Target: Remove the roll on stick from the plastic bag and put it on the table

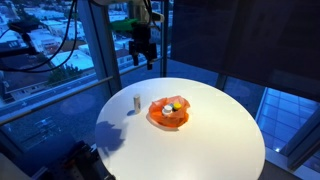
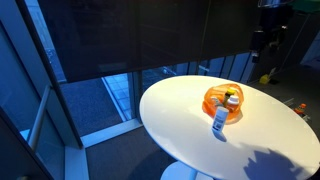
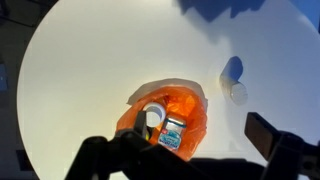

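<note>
Now roll-on stick (image 1: 136, 102) upright on table (image 1: 220, 140) beside plastic bag (image 1: 168, 113); claw (image 1: 144, 62) open, empty, high above.

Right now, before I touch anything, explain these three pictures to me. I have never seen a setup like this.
This is a robot arm with a two-fingered pincer at its end, steered from a distance by a person. Two pictures come from cameras standing outside the robot, in different places. The third comes from a camera on the wrist, looking down. A round white table carries a crumpled orange plastic bag with a few small items inside it. A small pale roll-on stick stands upright on the table beside the bag, apart from it. The pincer hangs high above the table, open and holding nothing.
</note>
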Controlling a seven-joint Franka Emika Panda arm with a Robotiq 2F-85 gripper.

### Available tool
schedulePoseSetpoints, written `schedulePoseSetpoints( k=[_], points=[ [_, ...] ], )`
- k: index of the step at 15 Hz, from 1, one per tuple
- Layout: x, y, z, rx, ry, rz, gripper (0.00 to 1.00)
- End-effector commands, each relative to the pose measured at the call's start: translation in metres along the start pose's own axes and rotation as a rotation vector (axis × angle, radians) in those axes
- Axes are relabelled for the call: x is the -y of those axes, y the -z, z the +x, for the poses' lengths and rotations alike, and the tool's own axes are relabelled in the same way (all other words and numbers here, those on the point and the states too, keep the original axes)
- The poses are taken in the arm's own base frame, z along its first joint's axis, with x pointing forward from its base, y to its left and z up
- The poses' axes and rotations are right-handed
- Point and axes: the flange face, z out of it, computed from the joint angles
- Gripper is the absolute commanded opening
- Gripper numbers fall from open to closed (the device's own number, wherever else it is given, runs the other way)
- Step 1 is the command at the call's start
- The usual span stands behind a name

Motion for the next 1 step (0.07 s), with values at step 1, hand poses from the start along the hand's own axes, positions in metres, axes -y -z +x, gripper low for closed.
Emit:
schedulePoseSetpoints(
  k=[1],
  points=[
    [-0.0009,0.0006,0.0003,-0.001,-0.003,0.001,1.00]
  ],
)
